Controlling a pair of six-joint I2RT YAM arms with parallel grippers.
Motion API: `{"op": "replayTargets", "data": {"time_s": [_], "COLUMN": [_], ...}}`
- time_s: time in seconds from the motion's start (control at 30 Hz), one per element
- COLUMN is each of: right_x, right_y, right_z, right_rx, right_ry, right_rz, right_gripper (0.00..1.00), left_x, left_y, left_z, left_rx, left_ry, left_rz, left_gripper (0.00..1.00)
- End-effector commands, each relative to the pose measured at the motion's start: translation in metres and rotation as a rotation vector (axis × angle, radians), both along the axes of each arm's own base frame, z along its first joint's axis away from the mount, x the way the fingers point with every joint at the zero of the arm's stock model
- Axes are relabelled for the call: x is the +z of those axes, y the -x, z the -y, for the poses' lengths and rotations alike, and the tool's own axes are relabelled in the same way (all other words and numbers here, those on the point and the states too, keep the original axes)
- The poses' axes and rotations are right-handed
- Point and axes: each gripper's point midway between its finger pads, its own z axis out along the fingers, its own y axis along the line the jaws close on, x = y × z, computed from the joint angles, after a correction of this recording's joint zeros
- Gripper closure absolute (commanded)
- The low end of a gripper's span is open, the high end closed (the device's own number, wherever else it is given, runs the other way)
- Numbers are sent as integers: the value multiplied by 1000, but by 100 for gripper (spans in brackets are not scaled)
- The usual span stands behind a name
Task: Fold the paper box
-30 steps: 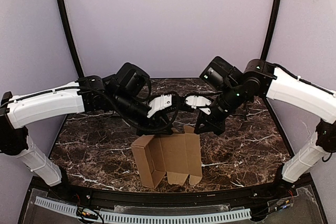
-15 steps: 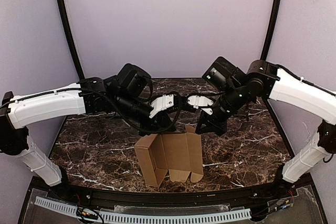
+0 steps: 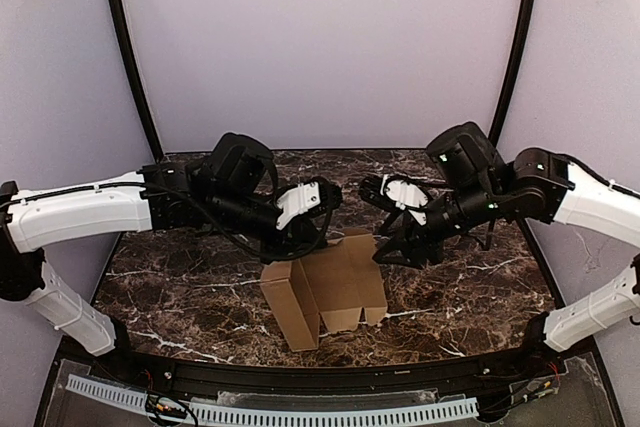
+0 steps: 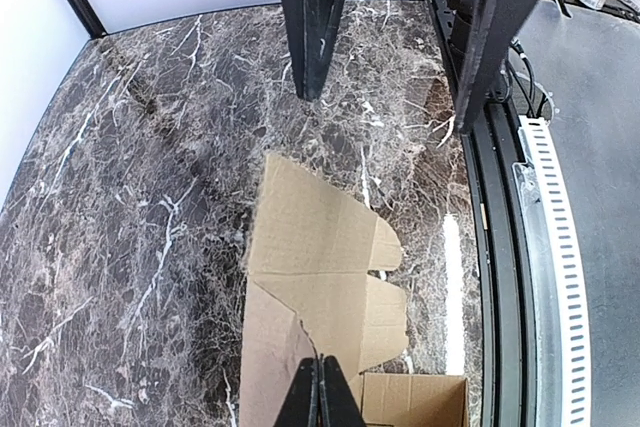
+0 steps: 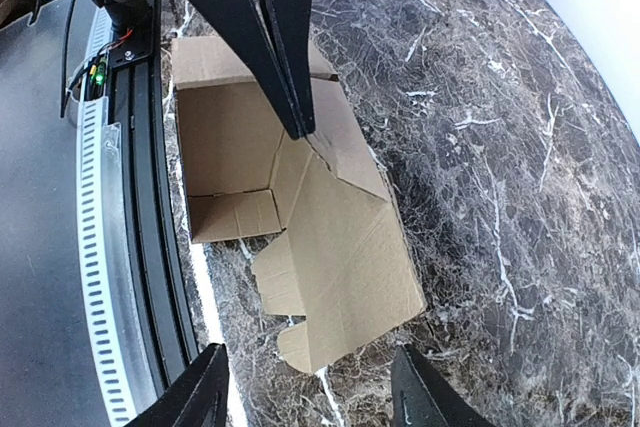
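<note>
The paper box (image 3: pixel 325 282) was held up above the dark, white-veined marble counter (image 3: pixel 180 277), low and centre in the overhead view, between the two arms and close to the black rail along the bottom of the frame. It was plain brown cardboard, only partly raised. On the left of the piece one long panel stood up like a wall, while the rest hung down to the right, with notched tabs along its lower edge. The left gripper (image 3: pixel 305 244) reached in from the upper left, its jaws pinched tight on the upper edge of the cardboard. The right gripper (image 3: pixel 392 247) hung just off the box's upper right corner, not touching it. From above its jaws were hard to judge, but its own camera showed the two fingers (image 5: pixel 205 387) spread wide at the bottom of the frame. That camera also looked down into the box (image 5: pixel 330 237), where upright walls met at a corner and a small flap lay inside. The left gripper (image 5: pixel 298 122) clamped a crease there. The left wrist camera showed its closed jaws (image 4: pixel 318 387) biting the sheet (image 4: pixel 320 247), the rounded tabs, and the right gripper (image 4: pixel 388 102) gaping at the top of the frame.
</note>
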Motion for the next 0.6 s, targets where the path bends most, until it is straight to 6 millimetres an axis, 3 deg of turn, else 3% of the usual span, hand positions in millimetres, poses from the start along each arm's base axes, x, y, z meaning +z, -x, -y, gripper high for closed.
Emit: {"op": "replayTargets", "data": {"time_s": [0.0, 0.23, 0.57], "right_x": [9, -11, -38], "right_y": [-5, -12, -19], "right_z": [-8, -4, -22], "right_rx": [-32, -73, -87], "right_ry": [-149, -238, -286], "right_rz": [68, 143, 85], "right_gripper": [43, 33, 38], "left_x": [4, 13, 17], "left_y": [1, 3, 6], "left_z": [-4, -7, -10], "left_rx": [22, 20, 21], "left_ry": [21, 47, 64], "left_rz": [-2, 7, 8], "left_gripper": [100, 100, 100]}}
